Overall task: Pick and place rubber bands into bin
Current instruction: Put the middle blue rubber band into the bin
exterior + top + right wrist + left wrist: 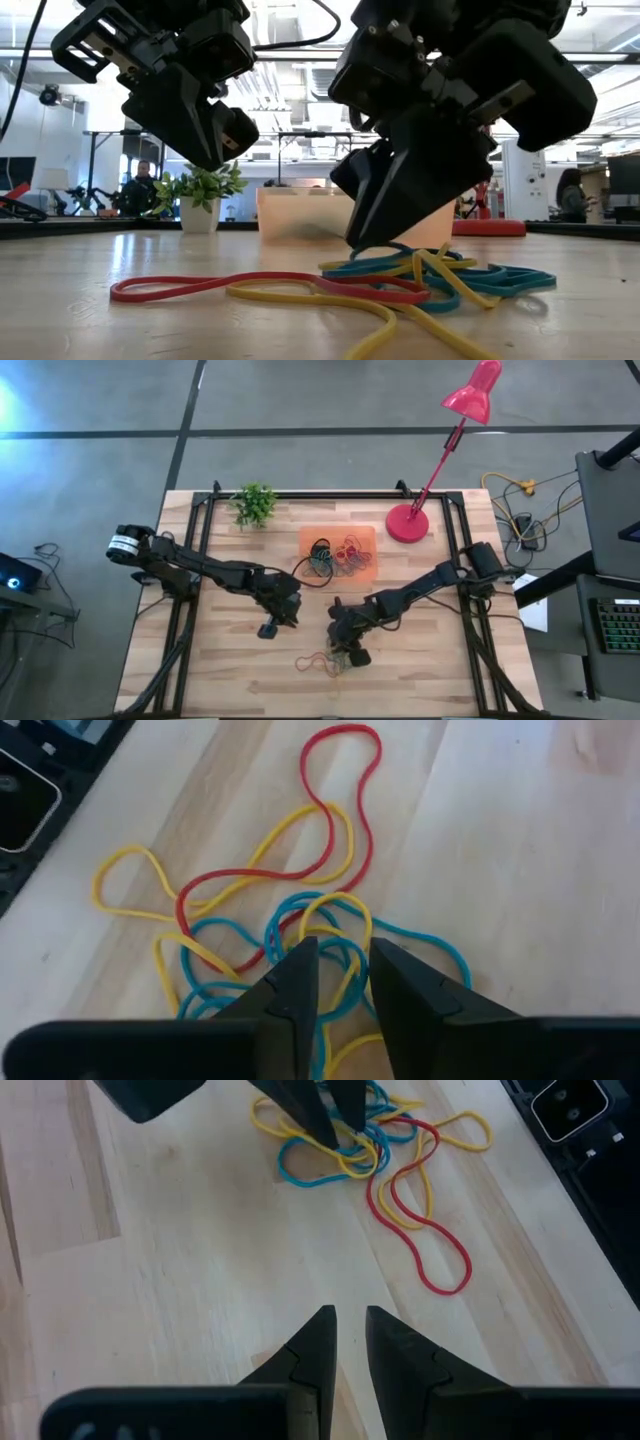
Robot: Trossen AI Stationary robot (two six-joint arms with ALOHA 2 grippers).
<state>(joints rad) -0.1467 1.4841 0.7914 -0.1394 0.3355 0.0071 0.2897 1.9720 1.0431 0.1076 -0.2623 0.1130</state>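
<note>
The right gripper (335,982), a pair of dark wedge-shaped fingers, stands tip-down in the loose tangle of thin elastic rubber bands (300,935) on the pale wooden table (520,840). Its fingers are drawn to a narrow gap, with yellow and blue strands crossing between the tips. Whether any strand is actually pinched cannot be told from these views. In the low view the same gripper (375,240) touches down right at the blue and yellow loops (430,270), while a long red band (250,287) and a yellow one trail away across the wood.

The left gripper (345,1342) hangs just beside that pile, a little above the table, fingers nearly together and empty, pointing toward the bands (370,1150) without touching them.

Farther out, toward the back of the table, sits the shallow translucent orange plastic bin (366,538). It already holds a cluster of bands (338,556) in dark, red and other colours, so part of the job looks done. What remains, as far as can be seen, is the small heap (325,660) near the front edge under the right gripper: a handful of red, yellow and blue loops, well apart from the bin. A small green potted plant (254,504) and a red desk lamp (408,523) stand at the back.
</note>
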